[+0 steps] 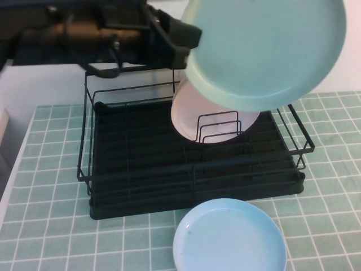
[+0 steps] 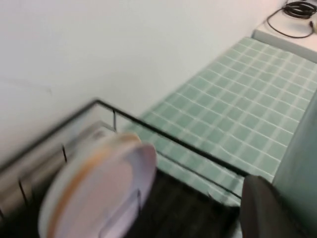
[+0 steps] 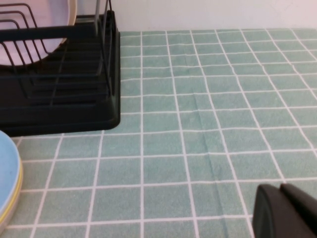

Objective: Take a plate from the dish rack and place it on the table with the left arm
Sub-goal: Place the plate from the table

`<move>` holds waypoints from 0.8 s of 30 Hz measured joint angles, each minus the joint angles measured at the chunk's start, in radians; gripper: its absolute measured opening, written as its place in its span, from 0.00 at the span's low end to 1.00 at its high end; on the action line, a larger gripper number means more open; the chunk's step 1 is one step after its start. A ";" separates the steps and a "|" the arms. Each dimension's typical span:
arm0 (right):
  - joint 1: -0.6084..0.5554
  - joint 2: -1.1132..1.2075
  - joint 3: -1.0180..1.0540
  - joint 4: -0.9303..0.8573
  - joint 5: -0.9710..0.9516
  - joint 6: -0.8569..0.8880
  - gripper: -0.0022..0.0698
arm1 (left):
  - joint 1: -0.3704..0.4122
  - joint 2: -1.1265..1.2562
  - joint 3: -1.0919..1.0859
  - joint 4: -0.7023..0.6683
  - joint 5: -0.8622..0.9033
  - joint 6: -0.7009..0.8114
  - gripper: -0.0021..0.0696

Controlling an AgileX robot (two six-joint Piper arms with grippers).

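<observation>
Left gripper [image 1: 183, 48]: clamped on the rim of the mint plate [image 1: 265, 48], which hangs tilted in the air on the gripper's right.

Below the gripper: the dish rack [image 1: 192, 169], with a pink plate [image 1: 211, 121] upright in its dividers.

Beyond the rack's front edge: a blue plate [image 1: 228, 240] flat on the table [image 1: 51, 226].

Step, as judged: carrying out. Next: move over the blue plate, level the plate, lower, let go.

Right gripper [image 3: 285, 210]: low over bare tiles, well clear of the left gripper; shut on nothing.
</observation>
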 joint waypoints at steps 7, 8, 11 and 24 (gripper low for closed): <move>0.000 0.000 0.000 0.000 0.000 0.000 0.03 | 0.019 -0.080 -0.002 0.359 0.363 -0.536 0.09; 0.000 0.000 0.000 0.000 0.000 0.000 0.03 | 0.021 -0.080 0.000 0.394 0.420 -0.575 0.09; 0.000 0.000 0.000 0.000 0.000 0.000 0.03 | 0.021 -0.071 0.044 0.428 0.527 -0.632 0.09; 0.000 0.000 0.000 0.000 0.000 0.000 0.03 | -0.029 0.023 0.405 0.273 0.301 -0.649 0.09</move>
